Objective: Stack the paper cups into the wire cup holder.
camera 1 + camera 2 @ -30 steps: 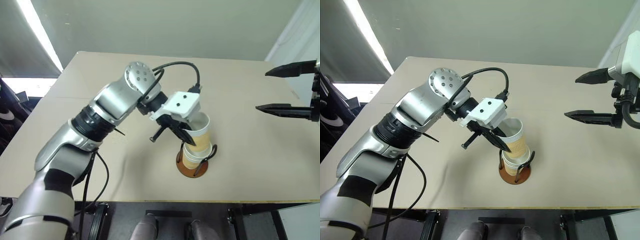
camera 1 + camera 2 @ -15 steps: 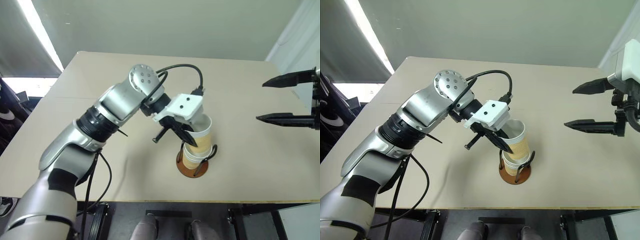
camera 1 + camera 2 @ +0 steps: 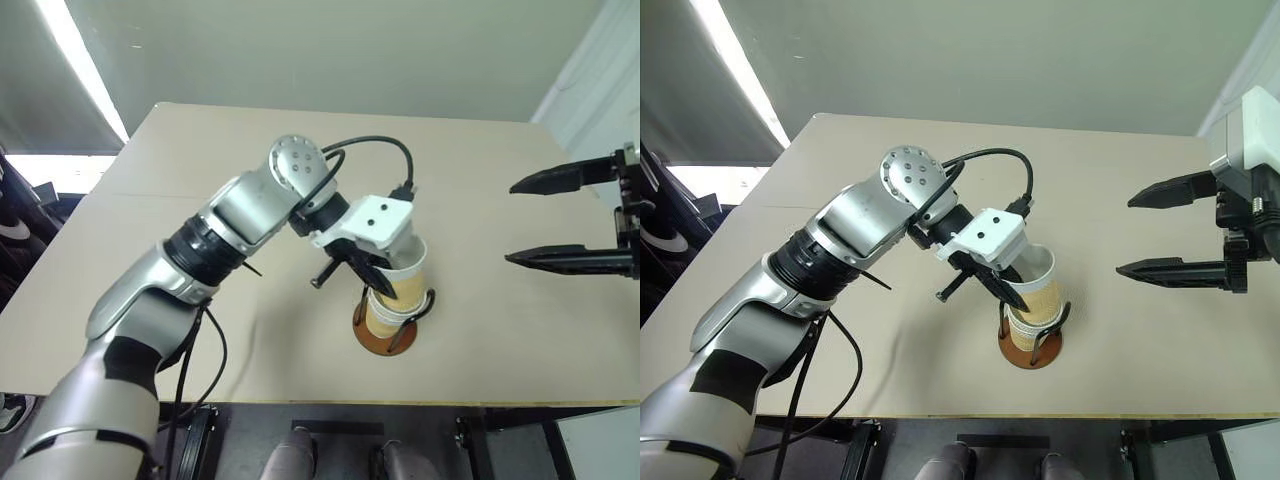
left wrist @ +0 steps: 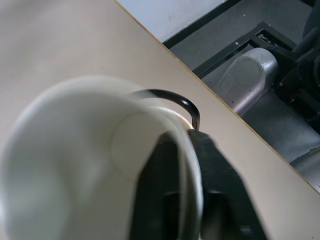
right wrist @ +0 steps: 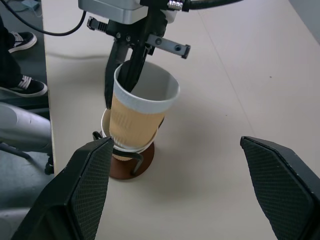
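Paper cup (image 5: 142, 112) wall sits between left gripper (image 5: 120, 82) fingers.

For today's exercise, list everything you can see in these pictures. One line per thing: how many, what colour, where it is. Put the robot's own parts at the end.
Paper cups: at least two visible, tan outside and white inside, nested in the wire cup holder; the top cup leans and is not fully seated.
Wire cup holder: one, reddish-brown round base with black wire loops, near the front edge of the table.
Table: one, beige top.
Floor: dark grey, past the table's edge.
Left tool: one, black fingers, one inside and one outside the top cup's rim; grip cannot be judged.
Right tool: one, black fingers, open, in the air to the right of the cups.
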`<state>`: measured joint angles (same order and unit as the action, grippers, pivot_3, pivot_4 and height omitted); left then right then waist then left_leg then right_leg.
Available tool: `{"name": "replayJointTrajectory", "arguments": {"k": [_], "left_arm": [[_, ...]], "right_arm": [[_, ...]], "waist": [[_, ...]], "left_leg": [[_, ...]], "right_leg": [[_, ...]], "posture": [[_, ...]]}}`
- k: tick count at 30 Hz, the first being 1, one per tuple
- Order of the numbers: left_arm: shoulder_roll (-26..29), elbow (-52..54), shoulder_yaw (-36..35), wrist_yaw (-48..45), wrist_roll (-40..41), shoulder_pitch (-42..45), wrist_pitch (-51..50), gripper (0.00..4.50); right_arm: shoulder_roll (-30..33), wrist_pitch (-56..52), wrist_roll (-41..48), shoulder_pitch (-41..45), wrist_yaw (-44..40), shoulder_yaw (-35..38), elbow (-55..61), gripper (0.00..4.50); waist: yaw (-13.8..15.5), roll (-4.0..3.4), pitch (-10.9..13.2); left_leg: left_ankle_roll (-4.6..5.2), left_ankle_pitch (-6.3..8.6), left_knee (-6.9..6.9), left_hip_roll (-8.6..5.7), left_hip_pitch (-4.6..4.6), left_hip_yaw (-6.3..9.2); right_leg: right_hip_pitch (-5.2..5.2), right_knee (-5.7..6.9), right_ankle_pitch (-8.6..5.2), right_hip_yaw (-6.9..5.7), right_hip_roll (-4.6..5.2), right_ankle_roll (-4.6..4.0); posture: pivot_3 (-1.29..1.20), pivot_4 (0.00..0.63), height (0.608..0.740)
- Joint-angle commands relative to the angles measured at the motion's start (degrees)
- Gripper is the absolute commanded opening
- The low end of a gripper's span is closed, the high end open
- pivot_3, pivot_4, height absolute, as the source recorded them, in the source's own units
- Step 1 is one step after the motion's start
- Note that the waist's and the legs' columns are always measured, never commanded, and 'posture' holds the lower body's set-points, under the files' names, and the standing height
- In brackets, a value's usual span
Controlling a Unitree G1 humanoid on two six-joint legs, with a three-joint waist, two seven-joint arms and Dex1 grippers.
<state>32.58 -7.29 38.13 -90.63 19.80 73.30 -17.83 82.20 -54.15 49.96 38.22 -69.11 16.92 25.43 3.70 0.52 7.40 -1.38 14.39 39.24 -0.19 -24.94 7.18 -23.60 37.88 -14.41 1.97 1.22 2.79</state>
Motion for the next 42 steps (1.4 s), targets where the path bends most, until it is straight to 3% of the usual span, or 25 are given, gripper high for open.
{"name": "replayJointTrajectory", "arguments": {"k": [1, 9, 14, 23, 31, 37, 42], "left_arm": [[-0.41, 0.61, -1.14, -1.87, -0.38, 1.71, 0.27, 1.71], [-1.92, -1.24, -5.24, -1.23, -0.62, 2.95, -0.66, 4.48], [-4.04, -3.31, -12.94, 3.07, 1.84, 2.97, -6.99, 4.48], [0.54, -3.63, -27.19, 13.17, 3.24, -3.85, -14.45, 4.48], [1.71, -0.15, -40.14, 31.92, 3.60, -17.53, -19.74, 4.48], [1.05, 4.60, -45.62, 43.43, 2.07, -29.89, -19.16, 4.48], [0.20, -0.86, -51.97, 57.37, -1.72, -34.72, -15.74, 4.48]], "right_arm": [[0.94, 0.36, 0.83, 1.02, 0.61, 1.98, 0.36, 4.15], [0.45, 1.71, -0.38, 0.59, 1.28, 0.87, 0.07, 4.15], [-1.80, 2.92, -1.76, -0.72, 3.22, -0.22, -0.06, 4.15], [-9.58, 6.61, -6.63, -6.34, 7.45, -2.99, -2.80, 4.15], [-21.06, 12.65, -15.97, -5.98, 14.35, -8.01, -16.21, 4.15], [-30.58, 16.05, -21.29, -6.09, 21.69, -8.21, -25.91, 4.15], [-37.83, 20.73, -26.35, -6.32, 31.68, -5.51, -34.98, 4.15]], "waist": [[0.00, 0.00, 0.00], [0.05, 0.00, 0.00], [0.06, 0.00, 0.00], [-0.06, -0.05, -0.03], [-0.16, -0.06, -0.05], [-0.20, -0.06, -0.04], [-0.20, -0.07, -0.04]], "left_leg": [[0.00, 0.00, 0.00, 0.00, 0.00, 0.00], [0.01, 0.01, 0.02, 0.00, -0.01, 0.00], [0.02, 0.01, 0.05, 0.00, 0.00, -0.02], [0.02, 0.01, 0.17, 0.00, 0.03, -0.06], [0.12, 0.03, 0.62, -0.01, 0.06, -0.04], [0.13, 0.04, 0.68, -0.02, 0.22, -0.04], [0.12, 0.03, 0.60, -0.02, 0.49, -0.04]], "right_leg": [[0.00, 0.00, 0.00, 0.00, 0.00, 0.00], [0.00, 0.01, 0.00, 0.00, 0.00, 0.01], [0.01, 0.03, 0.01, 0.00, 0.00, 0.02], [0.00, 0.10, 0.02, 0.03, -0.02, 0.06], [0.15, 0.16, 0.12, 0.03, -0.04, 0.21], [0.27, 0.17, 0.13, 0.04, -0.06, 0.19], [0.51, 0.18, 0.15, 0.03, -0.06, 0.14]], "posture": [[0.00, 0.150, 0.740], [0.00, 0.150, 0.740], [0.00, 0.150, 0.740], [0.00, 0.150, 0.740], [0.00, 0.150, 0.740], [0.00, 0.150, 0.740], [0.00, 0.150, 0.740]]}}
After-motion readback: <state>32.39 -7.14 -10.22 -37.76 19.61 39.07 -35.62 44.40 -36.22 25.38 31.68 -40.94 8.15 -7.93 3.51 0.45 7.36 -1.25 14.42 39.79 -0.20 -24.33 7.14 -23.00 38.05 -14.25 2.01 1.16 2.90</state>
